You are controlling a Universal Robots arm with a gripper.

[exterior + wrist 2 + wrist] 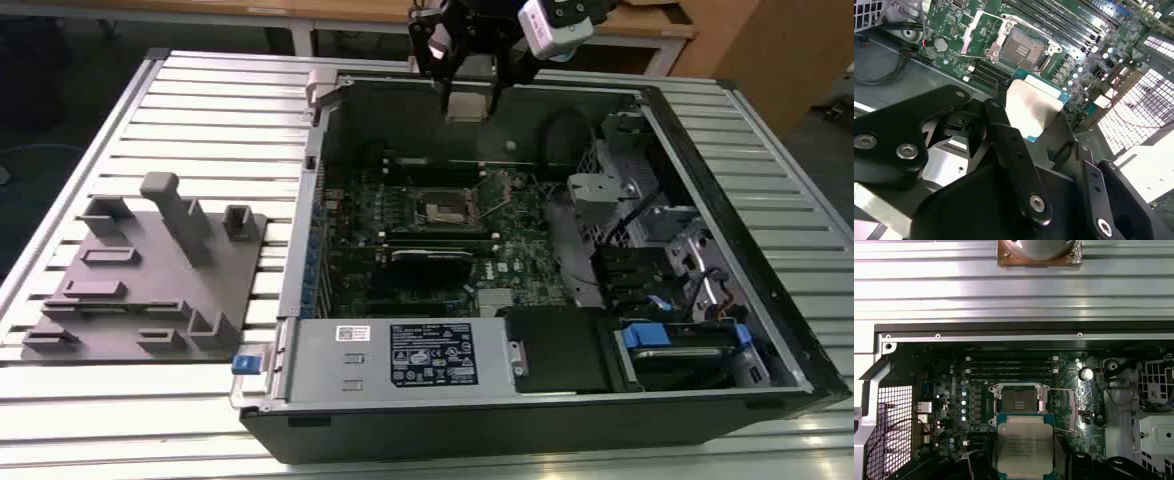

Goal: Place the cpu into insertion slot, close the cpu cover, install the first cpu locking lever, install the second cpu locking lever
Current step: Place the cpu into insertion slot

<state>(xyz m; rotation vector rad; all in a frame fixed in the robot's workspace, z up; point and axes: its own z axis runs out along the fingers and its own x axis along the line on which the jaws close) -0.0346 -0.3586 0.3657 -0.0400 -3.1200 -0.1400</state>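
My gripper (467,92) hangs over the far wall of the open computer case (747,200), shut on the cpu (467,106), a pale silvery square chip. In both wrist views the cpu (1031,105) (1024,442) sits between the black fingers (1004,135), well above the motherboard. The insertion slot (445,208) (1021,50) (1018,401) lies open on the green board, its dark centre bare inside the silvery frame. The cpu cover (970,31) stands swung open beside the slot. A thin wire lever (1064,410) also stands raised next to it.
A grey fixture plate (147,270) with upright pegs lies on the slatted metal table (214,100) at the exterior view's left. Inside the case are a silver power supply (400,355), a blue-tabbed drive bay (681,335), black cables (567,140) and long memory slots (1011,365).
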